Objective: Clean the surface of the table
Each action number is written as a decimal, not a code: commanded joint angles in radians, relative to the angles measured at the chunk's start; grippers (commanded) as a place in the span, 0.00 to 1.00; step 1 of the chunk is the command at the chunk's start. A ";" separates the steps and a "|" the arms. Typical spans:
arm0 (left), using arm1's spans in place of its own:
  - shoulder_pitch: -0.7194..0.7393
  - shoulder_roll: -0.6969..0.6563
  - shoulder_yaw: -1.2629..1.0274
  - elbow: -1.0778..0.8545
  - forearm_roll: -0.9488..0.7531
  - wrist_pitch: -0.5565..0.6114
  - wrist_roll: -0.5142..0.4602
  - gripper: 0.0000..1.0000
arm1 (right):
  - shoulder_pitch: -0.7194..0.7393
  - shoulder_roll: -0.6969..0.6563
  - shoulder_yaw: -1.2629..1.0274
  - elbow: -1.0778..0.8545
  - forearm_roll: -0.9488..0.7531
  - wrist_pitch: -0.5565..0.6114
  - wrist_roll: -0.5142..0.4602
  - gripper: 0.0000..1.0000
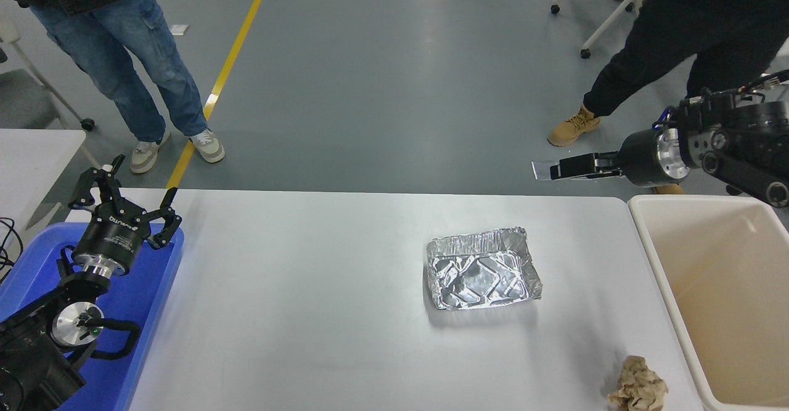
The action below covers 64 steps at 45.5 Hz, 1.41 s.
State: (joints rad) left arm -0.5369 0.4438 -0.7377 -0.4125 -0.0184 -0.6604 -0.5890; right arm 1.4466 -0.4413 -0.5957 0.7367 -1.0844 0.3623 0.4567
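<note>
My right claw (545, 170), fingers together and empty, hangs beyond the bench (308, 312) edge, the foil tray (482, 269) below-left awaiting removal.

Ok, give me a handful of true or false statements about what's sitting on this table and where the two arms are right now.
1. The foil tray lies on the table surface. True.
2. The crumpled paper ball is inside the beige bin. False: it lies on the table, beside the bin's left wall.
3. The left gripper is open above the blue bin. True.
4. The right gripper is clamped on the foil tray. False: it hangs beyond the table's far edge, apart from the tray.
5. The foil tray holds food. False: it looks empty.
</note>
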 commanded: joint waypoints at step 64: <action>0.000 0.000 0.000 0.000 0.000 0.001 0.000 1.00 | -0.374 0.293 -0.102 -0.324 0.035 -0.293 -0.013 0.74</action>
State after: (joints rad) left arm -0.5369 0.4440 -0.7379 -0.4126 -0.0184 -0.6605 -0.5891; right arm 1.1152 -0.1809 -0.6973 0.4801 -1.1058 0.0929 0.4420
